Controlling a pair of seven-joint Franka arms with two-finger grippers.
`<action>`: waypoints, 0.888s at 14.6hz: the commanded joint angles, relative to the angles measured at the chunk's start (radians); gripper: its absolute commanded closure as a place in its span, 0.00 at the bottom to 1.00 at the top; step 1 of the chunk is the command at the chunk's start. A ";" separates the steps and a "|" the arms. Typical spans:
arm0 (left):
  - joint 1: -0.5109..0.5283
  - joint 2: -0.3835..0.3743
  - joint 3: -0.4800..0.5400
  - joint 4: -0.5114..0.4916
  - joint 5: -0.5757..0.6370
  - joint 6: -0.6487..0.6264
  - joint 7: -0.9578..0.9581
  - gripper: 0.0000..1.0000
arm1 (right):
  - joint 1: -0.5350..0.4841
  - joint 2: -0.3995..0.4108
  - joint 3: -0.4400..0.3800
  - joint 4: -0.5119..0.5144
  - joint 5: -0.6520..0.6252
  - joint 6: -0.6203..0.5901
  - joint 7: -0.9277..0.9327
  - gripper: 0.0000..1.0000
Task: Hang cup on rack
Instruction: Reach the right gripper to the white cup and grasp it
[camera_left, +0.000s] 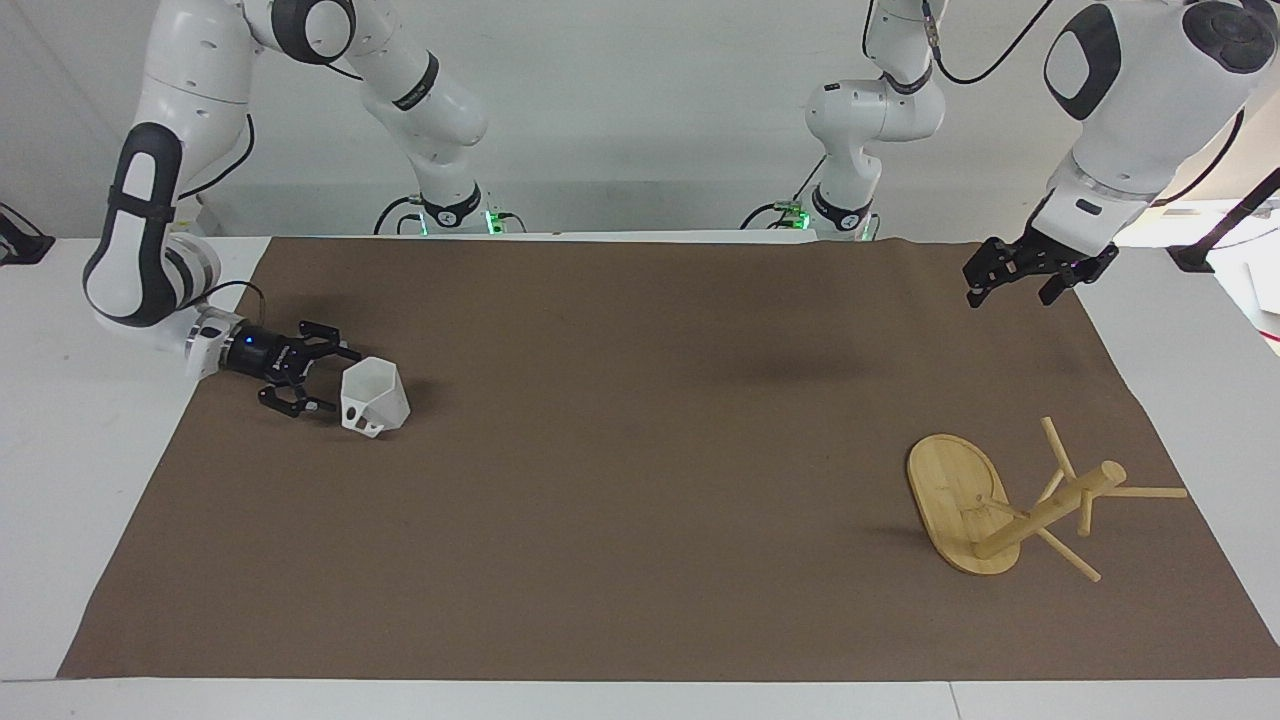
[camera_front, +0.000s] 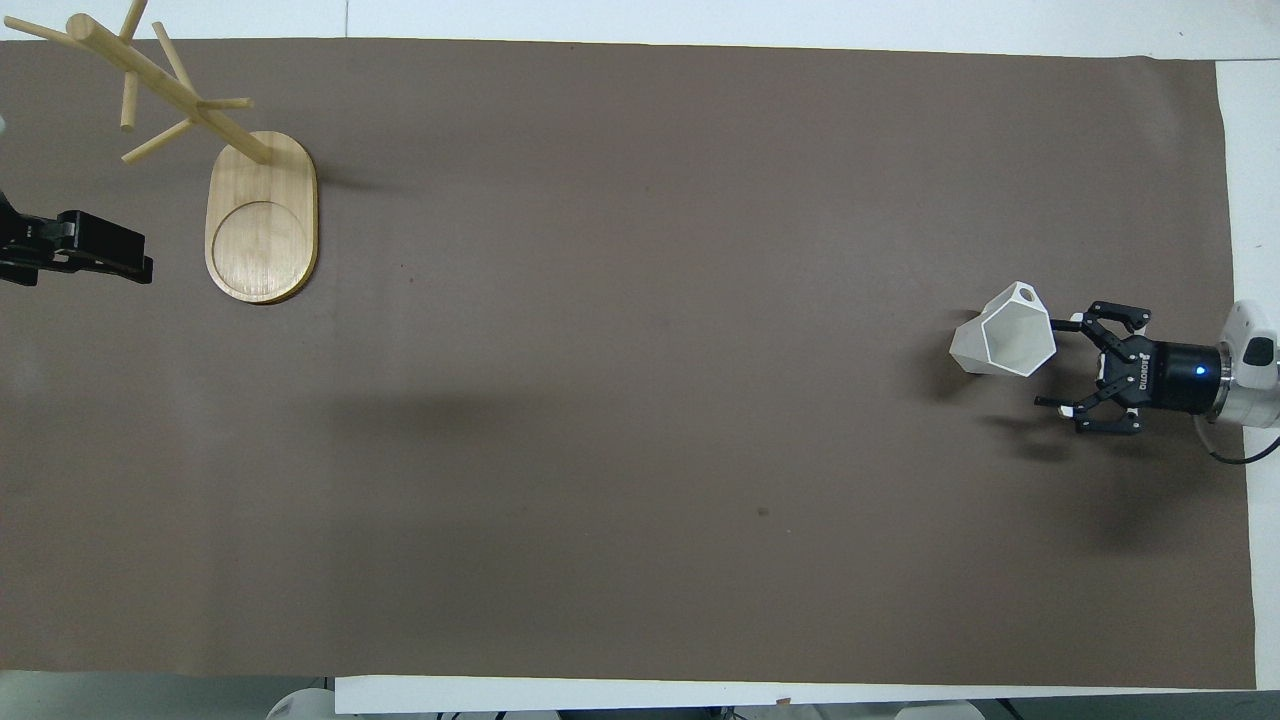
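While the cup (camera_left: 374, 397) stands upright on the brown mat (camera_left: 640, 450) toward the right arm's end of the table, the right gripper (camera_left: 327, 378) lies low just beside it — fingers spread, one tip at its rim. Well apart from the cup, the rack (camera_left: 1010, 505) stands toward the left arm's end. The left gripper (camera_left: 1010, 282) waits raised near the rack — its fingers are apart.
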 joint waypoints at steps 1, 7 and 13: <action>-0.006 -0.024 0.006 -0.032 0.005 0.020 0.001 0.00 | 0.007 0.007 -0.001 0.006 0.021 -0.016 -0.020 0.01; -0.005 -0.024 0.006 -0.032 0.005 0.020 0.001 0.00 | 0.064 0.008 0.003 -0.002 0.080 0.034 -0.026 0.01; -0.006 -0.024 0.006 -0.032 0.005 0.021 0.001 0.00 | 0.111 0.007 0.003 -0.033 0.095 0.082 -0.102 0.01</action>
